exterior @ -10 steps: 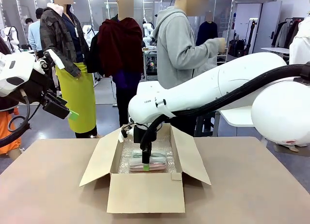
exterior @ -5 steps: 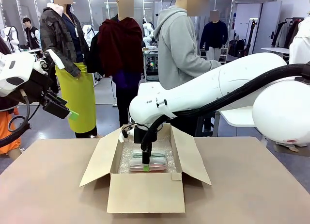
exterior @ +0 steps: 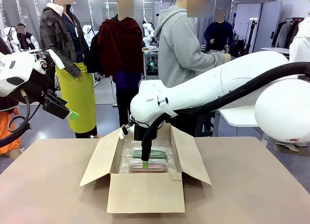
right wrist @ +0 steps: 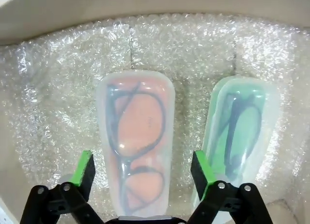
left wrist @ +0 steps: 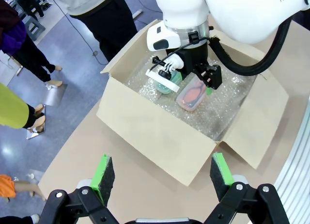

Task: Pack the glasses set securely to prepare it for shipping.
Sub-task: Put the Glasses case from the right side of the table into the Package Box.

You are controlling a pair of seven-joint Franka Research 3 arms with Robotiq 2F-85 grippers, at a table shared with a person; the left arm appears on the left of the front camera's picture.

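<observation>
The glasses set lies in an open cardboard box lined with bubble wrap. The pinkish case and the mint-green case rest side by side on the wrap, each showing dark spectacles. My right gripper hangs open just above the pinkish case, with a finger on either side and a gap to each. In the front view it reaches down into the box. My left gripper is open and empty, held high at the far left, and looks down on the box.
The box flaps stand open on all sides. The brown table has free room around the box. A person in a grey hoodie stands behind the far edge, with other people farther back.
My right gripper has opened and let go of the pinkish case, which now lies on the bubble wrap. The gripper has risen slightly. The left arm has not moved.
</observation>
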